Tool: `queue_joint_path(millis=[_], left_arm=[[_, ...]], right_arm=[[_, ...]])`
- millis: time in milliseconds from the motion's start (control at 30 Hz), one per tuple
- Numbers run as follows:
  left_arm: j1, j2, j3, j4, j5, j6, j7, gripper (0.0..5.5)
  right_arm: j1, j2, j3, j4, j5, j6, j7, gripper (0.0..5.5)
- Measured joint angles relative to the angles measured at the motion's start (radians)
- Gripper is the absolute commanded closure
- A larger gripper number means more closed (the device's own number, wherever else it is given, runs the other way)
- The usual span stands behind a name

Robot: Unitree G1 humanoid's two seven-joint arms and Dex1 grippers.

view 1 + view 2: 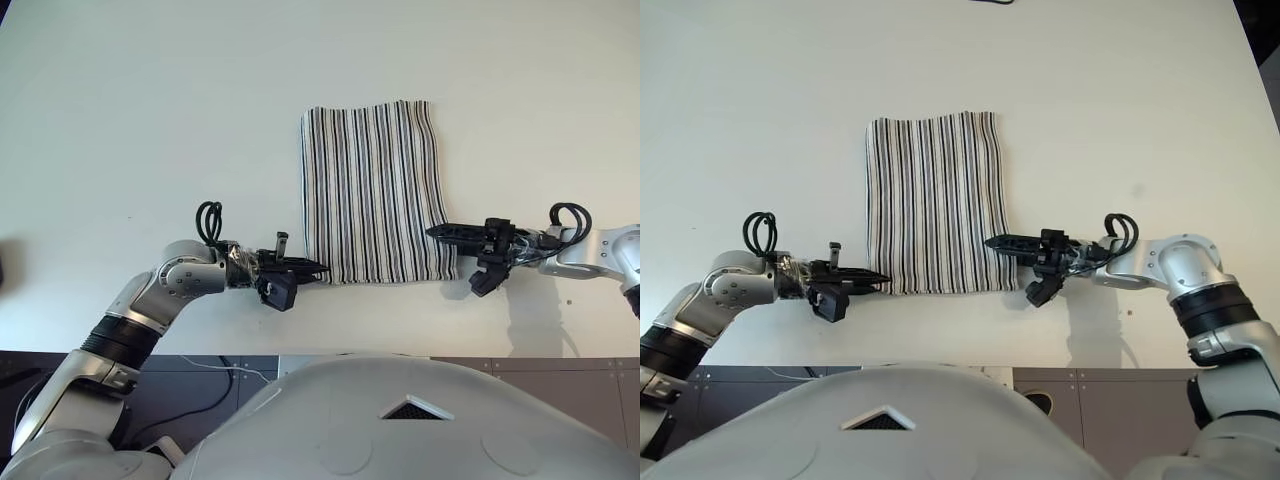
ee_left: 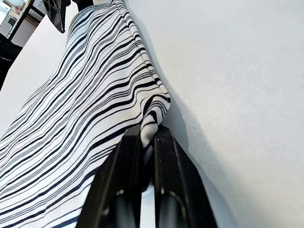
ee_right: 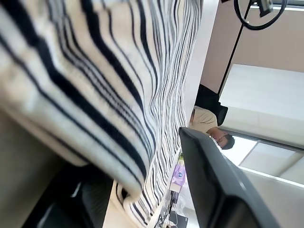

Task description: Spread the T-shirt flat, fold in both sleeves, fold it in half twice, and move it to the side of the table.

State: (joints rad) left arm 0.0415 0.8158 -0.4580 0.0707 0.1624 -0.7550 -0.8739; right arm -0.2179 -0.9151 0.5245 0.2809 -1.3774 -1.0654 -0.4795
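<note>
The T-shirt (image 1: 372, 190) is laid on the white desk (image 1: 150, 120) as a neat striped rectangle. No sleeves are seen sticking out, so the sleeve folds are judged to be done. Its near edge runs between the two tools, and the rest of the cloth stretches away ahead of them.

The left tool (image 1: 312, 268) is set at the near corner on its side, low against the desk. It is clenched on the T-shirt: in the left wrist view the corner is seen bunched and pinched between the two dark fingers (image 2: 168, 180), with the cloth fanning out beyond the tips. A grip this far out on the corner is probably chosen so that the whole edge can be lifted without the layers sliding apart.

The right tool (image 1: 445, 232) is laid across the opposite near corner, with its tips just over the side edge. In its wrist view a thick fold of cloth is seen close in front, and one finger (image 3: 218, 180) is held apart from it with the room showing between. This tool is therefore judged released, not yet closed on the cloth (though the far side of the grip is hidden).

With both near corners addressed, a fold in half away from the robot is judged to be the step in hand.
</note>
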Motion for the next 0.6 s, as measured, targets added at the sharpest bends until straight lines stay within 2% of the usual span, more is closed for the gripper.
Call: queue_joint_path(millis=[400, 600], left_arm=[[0.027, 0.0, 0.004, -0.037, 0.0, 0.025, 0.004, 5.38], [0.034, 0.0, 0.011, -0.04, 0.001, 0.029, 0.008, 5.38]], right_arm=[[0.012, -0.088, 0.066, -0.067, 0.068, -0.029, 0.024, 3.22], [0.021, -0.099, 0.077, -0.072, 0.107, -0.041, 0.074, 4.3]])
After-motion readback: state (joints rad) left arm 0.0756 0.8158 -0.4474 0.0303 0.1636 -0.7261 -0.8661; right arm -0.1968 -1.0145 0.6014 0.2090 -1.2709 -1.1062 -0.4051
